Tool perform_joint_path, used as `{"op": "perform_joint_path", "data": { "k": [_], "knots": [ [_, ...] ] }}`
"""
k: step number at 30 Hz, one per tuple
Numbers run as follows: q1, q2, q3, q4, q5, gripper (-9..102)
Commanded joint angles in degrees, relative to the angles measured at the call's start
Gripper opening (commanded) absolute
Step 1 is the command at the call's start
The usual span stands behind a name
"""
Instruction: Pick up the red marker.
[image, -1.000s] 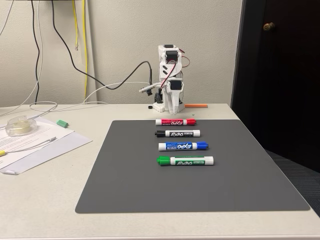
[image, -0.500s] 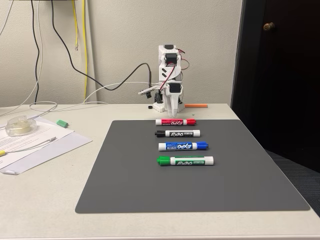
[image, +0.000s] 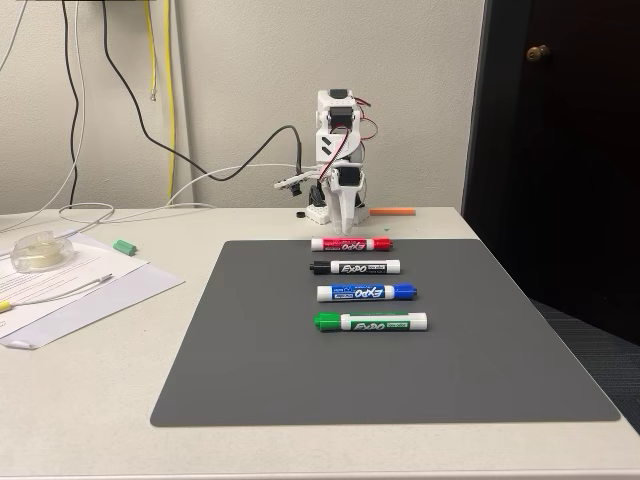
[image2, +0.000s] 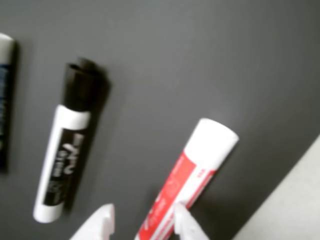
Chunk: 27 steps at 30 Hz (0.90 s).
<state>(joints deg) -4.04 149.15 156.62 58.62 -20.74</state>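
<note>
Nothing is lifted yet: the red marker (image2: 190, 185) lies flat on the grey mat (image: 400, 370), the open, empty claw (image2: 142, 222) hovering over it (grasp and lift remain).

Four markers (image: 361, 281) lie in a row (front-to-back) on the mat (image: 250, 360).

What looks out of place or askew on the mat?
Nothing stands out. Red-capped white marker, black-capped marker, blue-capped marker and green-capped marker lie parallel in a neat row on the dark grey mat, all capped.
</note>
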Motion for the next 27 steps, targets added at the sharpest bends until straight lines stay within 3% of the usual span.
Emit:
{"op": "perform_joint_path", "data": {
  "k": [1,11,27],
  "knots": [
    [0.7,-0.5,-0.2,0.2,-1.7,19],
    [2.7,-0.9,2.1,-0.6,-6.7,23],
    [2.1,-3.7,2.8,-7.4,-3.3,23]
  ]
}}
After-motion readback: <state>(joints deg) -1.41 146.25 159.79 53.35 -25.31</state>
